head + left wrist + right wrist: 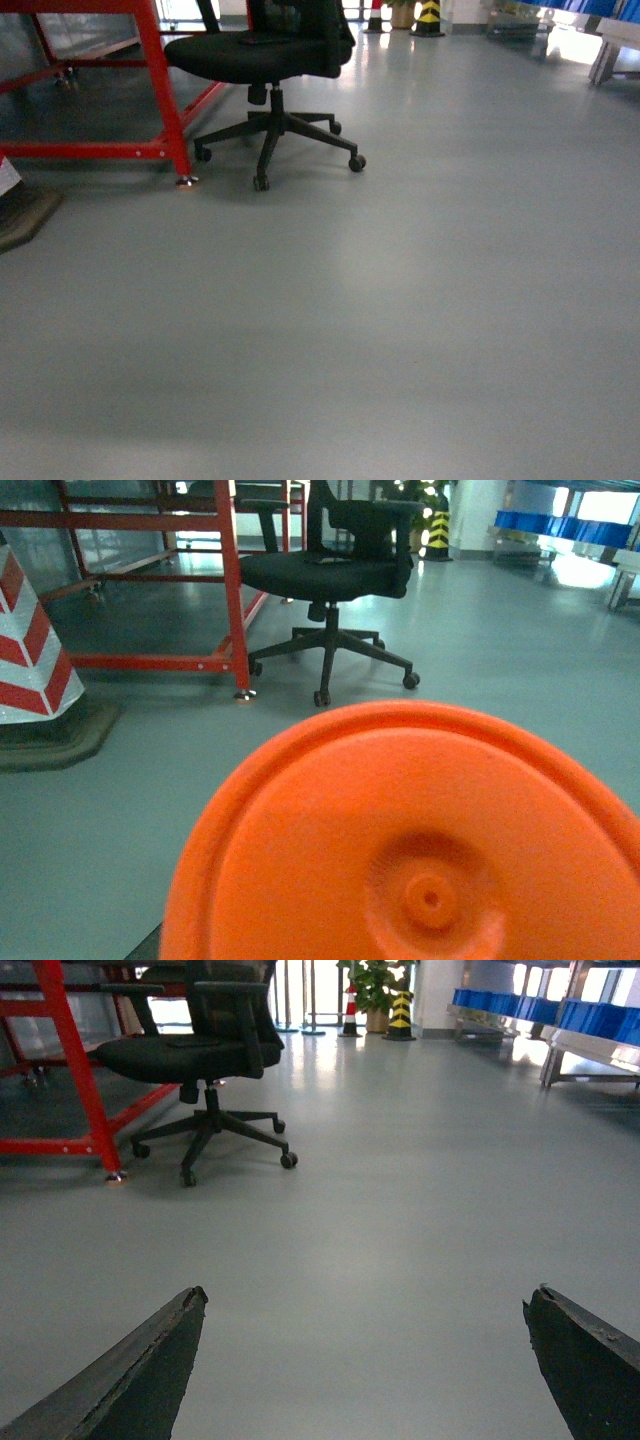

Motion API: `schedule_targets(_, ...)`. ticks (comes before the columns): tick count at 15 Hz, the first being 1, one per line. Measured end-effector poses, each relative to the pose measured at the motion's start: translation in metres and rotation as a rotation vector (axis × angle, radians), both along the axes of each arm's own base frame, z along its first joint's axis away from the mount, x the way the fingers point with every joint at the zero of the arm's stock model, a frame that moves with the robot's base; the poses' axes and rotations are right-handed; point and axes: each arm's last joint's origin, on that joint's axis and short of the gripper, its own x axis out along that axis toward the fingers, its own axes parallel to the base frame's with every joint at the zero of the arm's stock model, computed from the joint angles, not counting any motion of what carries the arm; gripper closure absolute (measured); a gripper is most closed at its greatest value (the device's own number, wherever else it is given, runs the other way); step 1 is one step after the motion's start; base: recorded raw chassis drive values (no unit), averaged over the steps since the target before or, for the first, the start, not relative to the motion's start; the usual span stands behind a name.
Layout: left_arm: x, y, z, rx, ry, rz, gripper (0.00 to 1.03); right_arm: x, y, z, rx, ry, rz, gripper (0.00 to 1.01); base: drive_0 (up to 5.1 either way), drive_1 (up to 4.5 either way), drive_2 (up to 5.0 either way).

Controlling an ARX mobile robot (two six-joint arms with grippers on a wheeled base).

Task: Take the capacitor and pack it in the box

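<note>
Right wrist view first: the right gripper (365,1360) has its two dark, rough-edged fingers (130,1375) spread wide apart at the bottom corners, nothing between them but smooth grey floor (400,1210) with a soft sheen. Beyond that floor, a black office chair (200,1055) on a five-spoke castor base sits beside a red metal frame (75,1080). Far back, blue bins (545,1010) line a shelf on the right, and a yellow-and-black striped post (400,1010) stands by a potted plant (375,985).

Left wrist view now: a big orange disc (420,850) fills the lower frame, moulded plastic with a raised round hub and a small dimple at its centre. It sits right up against the lens; I cannot tell whether this is the capacitor's end face. The left gripper's fingers are most likely closed on the disc. A red-and-white striped cone (30,640) on a dark base stands at left.

Head view: glossy floor, chair and red frame; no arms, no box.
</note>
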Motion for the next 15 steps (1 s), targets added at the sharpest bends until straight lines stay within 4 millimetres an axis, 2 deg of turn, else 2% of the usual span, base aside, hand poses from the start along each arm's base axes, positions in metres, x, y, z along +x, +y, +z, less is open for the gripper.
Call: schedule_targets(15, 0.0, 0.0, 0.0003, 0.0, -0.003, 0.001, 0.6, 0.0, 0.0, 0.0002, 0.0, -0.002, 0.0, 0.03, -5.2, 2.29, 2.3)
